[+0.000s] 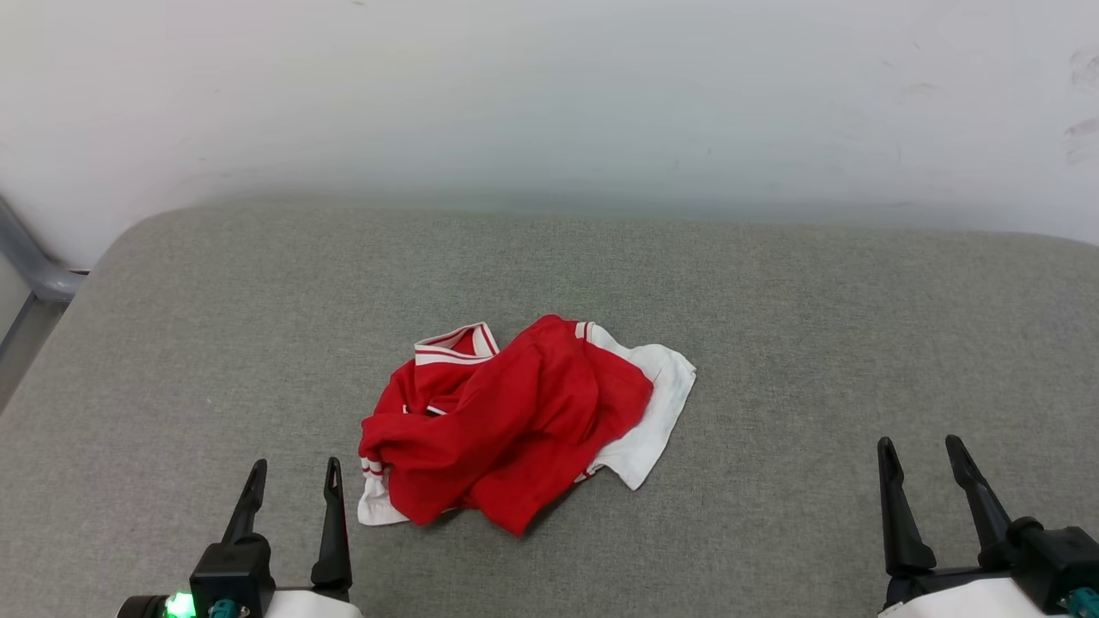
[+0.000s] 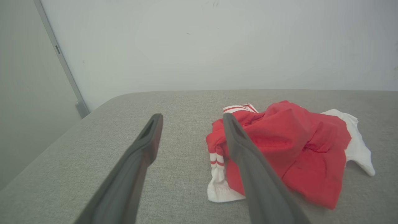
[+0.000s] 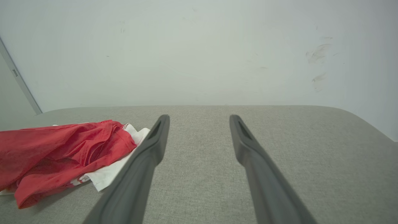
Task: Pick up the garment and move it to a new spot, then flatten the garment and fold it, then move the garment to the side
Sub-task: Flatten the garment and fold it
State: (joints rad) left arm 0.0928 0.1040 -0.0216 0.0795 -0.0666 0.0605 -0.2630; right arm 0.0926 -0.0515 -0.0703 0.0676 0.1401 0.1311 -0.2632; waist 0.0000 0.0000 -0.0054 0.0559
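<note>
Grey bench (image 1: 773, 343) carries the crumpled shirt (image 1: 515, 421) at centre, just ahead-right of my left end effector (image 1: 295, 465), the nearer. My right end effector (image 1: 919, 443) sits well apart. Both stand spread, empty.

T-shirt (image 1: 515, 421) heaped on a padded surface (image 1: 816, 343), a gripper at each near side.
The T-shirt lies bunched about midway between left and right, well short of the wall (image 1: 549, 103) that rises behind the surface's far edge. Its collar (image 1: 455, 345) is at the far left of the heap, and one sleeve (image 1: 661, 403) spreads out to the right. The left gripper (image 1: 294, 468) is near, just left of the heap. The right gripper (image 1: 920, 445) is well apart to the right. A metal bar (image 1: 34, 266) stands beyond the far left corner.
</note>
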